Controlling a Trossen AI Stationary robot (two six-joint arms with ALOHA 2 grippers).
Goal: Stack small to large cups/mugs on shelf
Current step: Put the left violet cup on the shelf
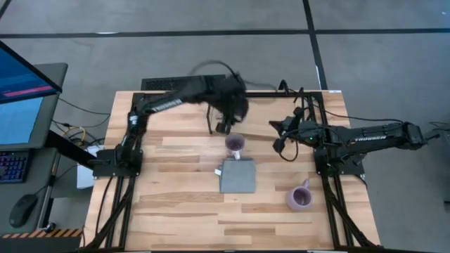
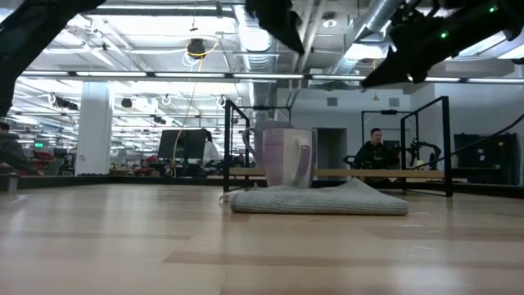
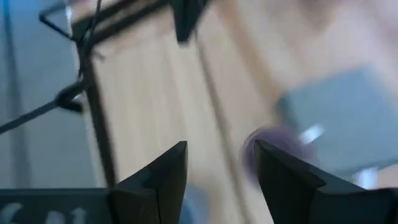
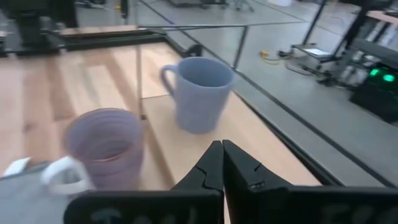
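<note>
Three mugs can be counted. One light purple mug (image 1: pixel 234 145) stands upright just above the centre of the high view, at the upper edge of the flat grey-blue square (image 1: pixel 238 175), which lies at the middle of the tabletop (image 1: pixel 176 204); in the low view this mug (image 2: pixel 287 156) sits on the far part of the square (image 2: pixel 319 201), its handle toward the camera and a little right. A second light purple mug (image 1: pixel 300 197) stands alone at the lower right of the high view, well apart from the first. The blue mug (image 4: pixel 200 93) shows at the upper centre of the right wrist view, upright on the shelf (image 4: pixel 186 146), a light board in a thin black rod frame.

The left arm reaches from the left side of the high view across the top of the table, and the left gripper (image 1: pixel 223 127) hangs just above and left of the central mug, its fingers (image 3: pixel 165 177) spread apart with nothing between them. The right arm stretches in from the right edge, white lettering along its forearm too small to read; the right gripper (image 1: pixel 278 138) sits right of the central mug, fingertips pressed together and empty.
</note>
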